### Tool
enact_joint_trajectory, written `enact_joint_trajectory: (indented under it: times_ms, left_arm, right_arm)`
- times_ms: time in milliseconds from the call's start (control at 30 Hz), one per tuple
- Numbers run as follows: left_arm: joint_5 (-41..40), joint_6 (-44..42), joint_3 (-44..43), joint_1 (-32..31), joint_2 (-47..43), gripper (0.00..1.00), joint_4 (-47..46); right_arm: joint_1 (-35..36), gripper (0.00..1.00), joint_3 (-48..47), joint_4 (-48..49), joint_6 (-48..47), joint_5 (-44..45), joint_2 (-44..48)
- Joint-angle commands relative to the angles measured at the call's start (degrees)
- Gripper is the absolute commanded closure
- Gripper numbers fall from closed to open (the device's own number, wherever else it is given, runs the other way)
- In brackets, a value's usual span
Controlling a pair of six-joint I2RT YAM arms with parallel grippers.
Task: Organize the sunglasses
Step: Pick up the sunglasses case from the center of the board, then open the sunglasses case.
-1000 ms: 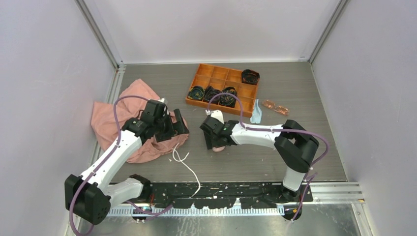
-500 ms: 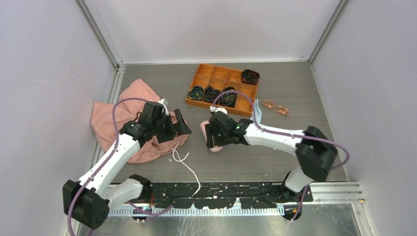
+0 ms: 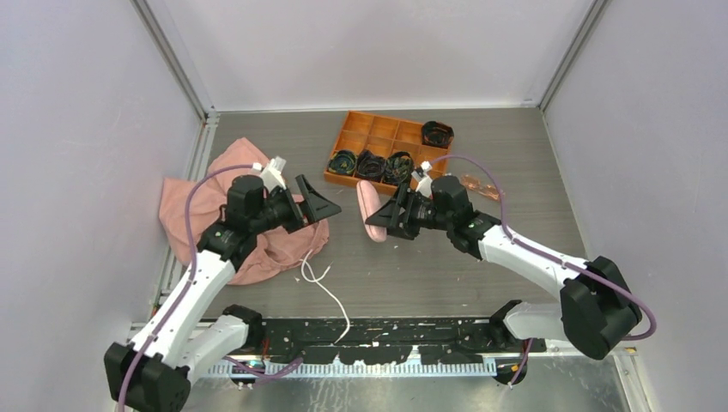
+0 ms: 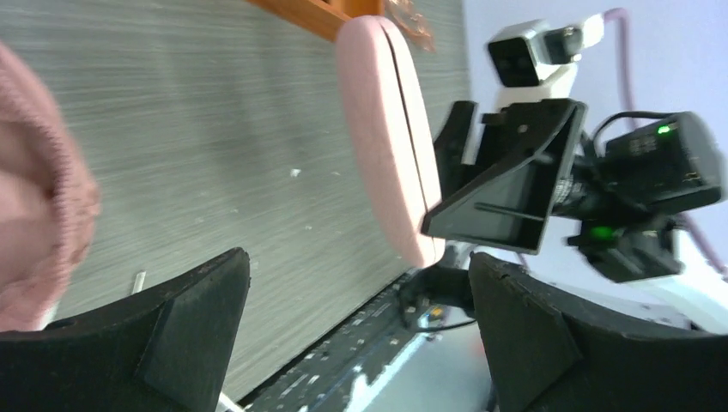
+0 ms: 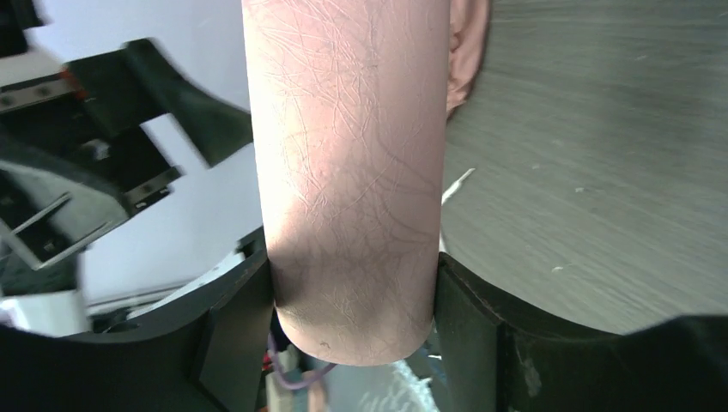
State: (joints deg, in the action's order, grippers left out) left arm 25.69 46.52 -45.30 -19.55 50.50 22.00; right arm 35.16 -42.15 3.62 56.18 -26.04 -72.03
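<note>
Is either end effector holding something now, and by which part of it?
The right end effector holds the pink case, clamped on two opposite sides near one end. The left end effector is open and holds nothing.

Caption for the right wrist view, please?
Right fingers clamp the pink case, grey table behind.

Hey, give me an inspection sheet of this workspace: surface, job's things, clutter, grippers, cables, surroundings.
Surface: grey wood-grain table, a few small specks.
Job's things: pinkish-orange-lensed sunglasses lying on the table at far right, not held.
Clutter: orange compartment tray holding black bundles; crumpled pink cloth at left.
Grippers: left gripper open, empty; right gripper shut on closed pink oblong hard case.
Cables: purple cables along both arms; loose white cord on the table.
Surroundings: white enclosure walls; nothing else seen.
</note>
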Motion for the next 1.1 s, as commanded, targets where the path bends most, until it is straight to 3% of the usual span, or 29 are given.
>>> enact_joint_trajectory:
  times_ms: [0, 167, 300, 500, 1067]
  left_arm:
    - [12.2, 10.49, 5.29, 0.65, 3.75, 0.0, -19.82]
    - [15.34, 18.34, 9.97, 0.82, 6.57, 0.0, -35.09]
    - [16.0, 28.91, 15.22, 0.83, 10.44, 0.0, -52.56]
    - [17.16, 42.36, 18.75, 1.01, 17.84, 0.0, -78.22]
    - [18.57, 41.71, 18.7, 1.01, 18.85, 0.0, -76.66]
  right_arm:
    - [-1.12, 0.71, 3.85, 22.28, 13.59, -9.66, -0.78]
    - [-1.09, 0.71, 5.55, 27.43, 17.95, -10.22, -0.85]
    - [-1.09, 0.71, 6.14, 28.73, 19.53, -10.71, 0.12]
    - [-1.1, 0.71, 10.85, 41.72, 27.71, -11.42, -1.22]
    - [1.12, 0.71, 9.37, 44.87, 28.92, -13.12, -1.1]
